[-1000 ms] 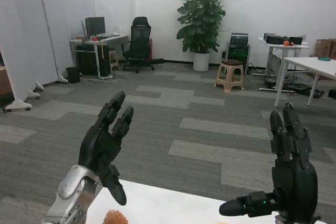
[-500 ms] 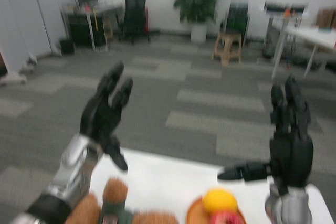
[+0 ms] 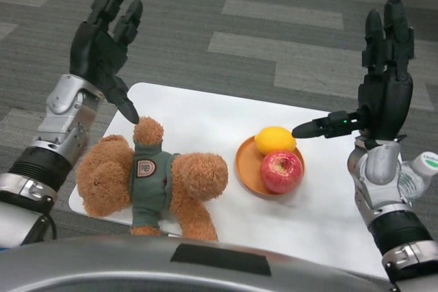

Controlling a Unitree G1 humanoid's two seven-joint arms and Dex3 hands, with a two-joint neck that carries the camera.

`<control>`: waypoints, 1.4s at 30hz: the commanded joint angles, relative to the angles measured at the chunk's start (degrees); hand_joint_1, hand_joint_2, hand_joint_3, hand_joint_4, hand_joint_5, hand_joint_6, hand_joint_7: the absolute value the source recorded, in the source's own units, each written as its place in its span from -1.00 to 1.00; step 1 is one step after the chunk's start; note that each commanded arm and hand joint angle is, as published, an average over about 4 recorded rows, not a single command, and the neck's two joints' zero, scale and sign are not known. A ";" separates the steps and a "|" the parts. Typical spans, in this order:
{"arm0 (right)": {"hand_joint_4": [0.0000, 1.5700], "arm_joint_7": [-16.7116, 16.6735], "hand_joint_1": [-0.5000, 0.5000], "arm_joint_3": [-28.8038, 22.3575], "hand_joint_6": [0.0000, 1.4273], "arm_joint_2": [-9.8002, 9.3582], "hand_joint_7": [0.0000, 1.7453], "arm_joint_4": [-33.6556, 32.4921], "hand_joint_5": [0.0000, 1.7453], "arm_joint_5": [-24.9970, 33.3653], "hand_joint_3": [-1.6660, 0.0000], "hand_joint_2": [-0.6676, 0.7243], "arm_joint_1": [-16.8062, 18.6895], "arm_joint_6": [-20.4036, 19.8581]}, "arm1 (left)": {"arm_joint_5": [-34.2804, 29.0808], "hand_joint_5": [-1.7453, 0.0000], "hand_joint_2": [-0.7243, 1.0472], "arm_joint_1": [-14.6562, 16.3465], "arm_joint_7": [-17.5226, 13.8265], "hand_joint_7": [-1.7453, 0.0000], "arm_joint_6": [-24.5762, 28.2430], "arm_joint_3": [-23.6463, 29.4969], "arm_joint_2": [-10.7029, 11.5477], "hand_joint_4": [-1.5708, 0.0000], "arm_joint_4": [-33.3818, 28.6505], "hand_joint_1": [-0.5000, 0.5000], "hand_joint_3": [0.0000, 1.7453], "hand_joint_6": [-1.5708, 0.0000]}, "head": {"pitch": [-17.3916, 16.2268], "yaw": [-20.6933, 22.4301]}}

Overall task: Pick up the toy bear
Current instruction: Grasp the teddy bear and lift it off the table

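A brown toy bear [image 3: 152,179] in a green shirt lies on its back at the near left of the white table [image 3: 205,124], head toward the left edge. My left hand [image 3: 104,39] is raised above the table's far left corner, up and left of the bear, fingers spread and empty. My right hand [image 3: 380,83] is held upright over the table's right side, fingers apart, thumb pointing left toward the fruit, holding nothing. Neither hand touches the bear.
An orange plate [image 3: 248,169] right of the bear carries a yellow lemon [image 3: 274,140] and a red apple [image 3: 281,171]. A clear bottle with a green-marked cap [image 3: 419,170] stands at the right edge behind my right forearm. Grey carpet floor surrounds the table.
The camera has tilted down from the room to the table, bringing the bear, plate and fruit fully into view. Both hands stay raised and spread as before.
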 commanded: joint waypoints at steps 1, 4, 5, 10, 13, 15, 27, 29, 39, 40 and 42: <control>-1.00 0.40 -0.92 0.59 -1.00 -1.77 -0.92 0.34 -0.86 1.14 1.00 0.18 0.91 1.23 | -1.89 1.00 -0.82 1.54 -0.22 0.84 3.00 -1.88 4.45 1.00 -2.21 -0.58 -0.90 1.00 | -1.16 -0.65; -1.00 0.56 -0.92 0.81 -1.00 -2.80 -0.92 0.54 -0.86 1.45 1.00 0.18 1.33 1.95 | -2.93 1.00 -0.80 3.18 -0.36 0.82 7.46 -3.02 9.37 1.00 -5.31 -0.69 -0.90 1.00 | -2.11 -1.01; -1.00 0.58 -0.92 0.83 -1.00 -3.02 -0.92 0.63 -0.83 1.51 1.00 0.18 1.46 2.17 | -3.23 1.00 -0.80 3.69 -0.40 0.80 8.80 -3.31 10.78 1.00 -6.32 -0.71 -0.90 1.00 | -2.34 -1.04; -1.00 0.80 -0.92 1.18 -1.00 -3.90 -0.92 1.88 -0.81 2.26 1.00 0.14 1.99 2.74 | -3.52 1.00 -0.80 6.37 -0.42 0.76 18.56 -4.38 20.82 1.00 -14.50 -0.79 -0.90 1.00 | -3.51 -1.10; -1.00 0.89 -0.92 1.18 -1.00 -4.36 -0.92 2.41 -0.78 2.37 1.00 0.09 2.06 2.85 | -2.53 1.00 -0.80 6.96 -0.42 0.76 22.97 -5.64 24.95 1.00 -18.12 -0.83 -0.90 1.00 | -4.86 -1.03; -1.00 0.91 -0.92 1.18 -1.00 -4.73 -0.92 2.56 -0.81 2.50 1.00 0.09 2.21 2.94 | -0.99 1.00 -0.75 7.03 -0.42 0.76 24.73 -6.47 26.12 1.00 -19.62 -0.86 -0.90 1.00 | -5.94 -0.80; -1.00 0.93 -0.92 0.50 -1.00 -6.38 -0.92 2.54 -0.78 2.79 1.00 0.00 3.92 3.27 | 19.64 1.00 -0.50 6.83 -4.93 0.76 34.60 -8.93 26.91 1.00 -27.53 -0.96 -0.90 1.00 | -7.72 19.65; -1.00 0.93 -0.92 0.48 -1.00 -6.43 -0.92 2.58 -0.78 2.96 1.00 0.00 4.10 3.27 | 21.84 1.00 -0.50 6.79 -5.56 0.76 35.61 -9.35 26.84 1.00 -28.32 -0.96 -0.90 1.00 | -7.80 20.51; -1.00 0.93 -0.92 0.81 -1.00 -8.21 -0.92 2.78 -0.78 3.89 1.00 0.00 4.82 3.38 | 31.59 1.00 -0.40 -2.84 -9.08 0.76 39.26 -26.84 26.88 1.00 -33.00 -0.96 -0.90 1.00 | -9.89 24.45; -1.00 0.93 -0.92 0.92 -1.00 -8.40 -0.92 2.80 -0.78 3.97 1.00 0.00 4.85 3.45 | 31.90 1.00 -0.40 -4.02 -9.34 0.76 39.39 -28.99 27.02 1.00 -33.28 -0.96 -0.90 1.00 | -10.04 24.76; -1.00 0.89 -0.92 1.00 -1.00 -8.71 -0.92 2.80 -0.78 4.06 1.00 0.00 4.89 3.62 | 32.38 1.00 -0.40 -6.26 -9.65 0.76 39.48 -32.68 27.41 1.00 -33.64 -0.96 -0.90 1.00 | -10.45 25.46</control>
